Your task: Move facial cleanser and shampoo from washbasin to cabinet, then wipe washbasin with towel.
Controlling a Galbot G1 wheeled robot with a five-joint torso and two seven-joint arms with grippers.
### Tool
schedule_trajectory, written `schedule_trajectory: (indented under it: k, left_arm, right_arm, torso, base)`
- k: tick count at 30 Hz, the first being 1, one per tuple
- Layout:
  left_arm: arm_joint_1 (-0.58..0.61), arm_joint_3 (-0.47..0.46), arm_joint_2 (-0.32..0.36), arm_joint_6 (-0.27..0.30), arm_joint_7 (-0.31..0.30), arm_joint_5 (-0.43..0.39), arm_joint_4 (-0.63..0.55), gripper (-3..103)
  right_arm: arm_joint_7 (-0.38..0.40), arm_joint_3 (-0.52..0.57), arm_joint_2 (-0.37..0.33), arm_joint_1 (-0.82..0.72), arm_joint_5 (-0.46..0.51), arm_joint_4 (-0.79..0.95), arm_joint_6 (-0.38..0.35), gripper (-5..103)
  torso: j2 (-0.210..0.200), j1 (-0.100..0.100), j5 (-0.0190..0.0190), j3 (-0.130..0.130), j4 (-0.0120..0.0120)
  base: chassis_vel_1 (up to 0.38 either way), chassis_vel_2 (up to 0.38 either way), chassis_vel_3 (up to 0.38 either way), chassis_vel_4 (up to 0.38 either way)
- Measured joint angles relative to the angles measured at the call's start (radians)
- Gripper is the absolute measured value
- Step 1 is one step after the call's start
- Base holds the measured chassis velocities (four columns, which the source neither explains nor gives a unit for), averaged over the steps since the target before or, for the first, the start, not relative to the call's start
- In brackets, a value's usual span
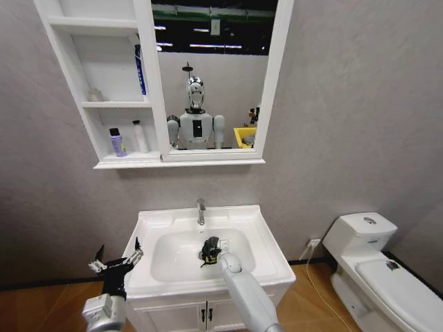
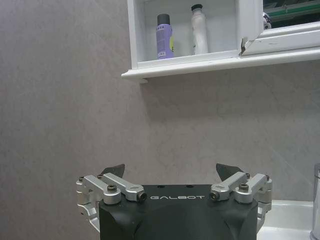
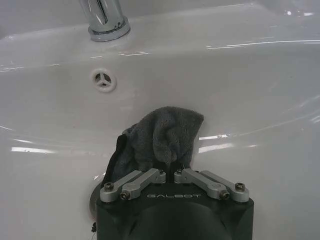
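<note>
Towel (image 3: 162,137), dark grey and bunched, sits pinched in the right claw (image 3: 170,172), whose fingers meet on the cloth down in the bowl of the washbasin (image 1: 266,252). The cloth lies over the bowl's floor, with the overflow hole (image 3: 102,80) and chrome tap (image 1: 201,211) on the far side. The left claw (image 1: 118,261) hangs spread wide and empty off the basin's left edge. On the cabinet's (image 1: 69,52) lowest shelf stand a purple bottle (image 1: 117,142) and a white bottle (image 1: 140,136).

Open washbasin (image 1: 266,242) bowl around towel (image 3: 162,137), tap (image 1: 201,211) behind, 2 bottles on cabinet (image 1: 104,104) bottom shelf.
</note>
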Motion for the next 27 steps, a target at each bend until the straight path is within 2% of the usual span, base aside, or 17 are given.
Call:
schedule_trajectory:
  k: [11, 16, 23, 27]
  left_arm:
    - [0.005, 0.000, -0.001, 0.000, -0.001, 0.003, -0.002, 100]
    - [0.004, 0.009, -0.004, 0.000, -0.001, 0.009, 0.001, 100]
    - [0.004, 0.008, -0.003, 0.000, -0.001, 0.009, 0.002, 100]
    - [0.001, 0.012, -0.003, 0.000, -0.001, 0.009, 0.005, 100]
  right_arm:
    - [0.000, -0.063, -0.001, -0.036, 0.037, 0.093, -0.012, 2]
    - [-0.035, -0.067, -0.002, -0.036, 0.071, 0.073, 0.002, 2]
    - [-0.018, -0.049, -0.002, -0.018, 0.205, 0.043, -0.031, 2]
    - [0.058, -0.047, -0.002, -0.019, 0.323, 0.072, -0.108, 2]
  torso:
    - [0.000, 0.000, 0.0002, 0.000, 0.0005]
    - [0.000, 0.000, 0.0001, 0.000, 0.0002]
    - [0.000, 0.000, 0.0002, 0.000, 0.0002]
    - [0.000, 0.000, 0.0001, 0.000, 0.0003]
  base:
    - [0.000, 0.000, 0.000, 0.000]
    - [0.000, 0.000, 0.000, 0.000]
    - [0.000, 0.000, 0.000, 0.000]
    - [0.000, 0.000, 0.000, 0.000]
